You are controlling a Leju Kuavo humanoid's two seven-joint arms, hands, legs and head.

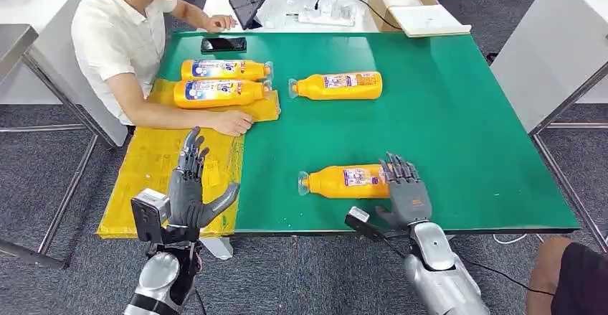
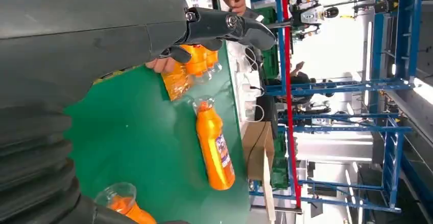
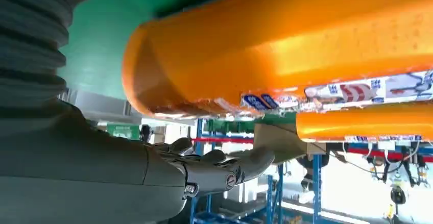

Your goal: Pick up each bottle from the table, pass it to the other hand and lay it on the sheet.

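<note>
While the right hand [image 1: 406,189] lies at the base end of the nearest orange bottle [image 1: 345,181], its fingers are spread and extended over the tabletop [image 1: 444,128] rather than wrapped around the bottle; it holds nothing, and whether the fingertips touch the bottle's base I cannot tell. That bottle lies on its side near the front edge of the green tabletop, cap pointing toward the robot's left. In the right wrist view the same bottle [image 3: 286,45] looms close above the outstretched fingers [image 3: 224,168].

The left hand [image 1: 192,186] is raised with fingers upright and apart, empty, over the yellow sheet [image 1: 150,164] that covers the tabletop's left edge.

Two orange bottles already lie side by side on the far part of the sheet, the farther one [image 1: 224,69] and the nearer one [image 1: 224,93], both with caps toward the right. A fourth bottle [image 1: 337,85] lies on bare green just beside them, its cap facing theirs.

A person in a white shirt [image 1: 118,39] sits at the left, one hand [image 1: 233,123] resting on the sheet near the two bottles. A black phone [image 1: 223,44] lies at the tabletop's far edge.
</note>
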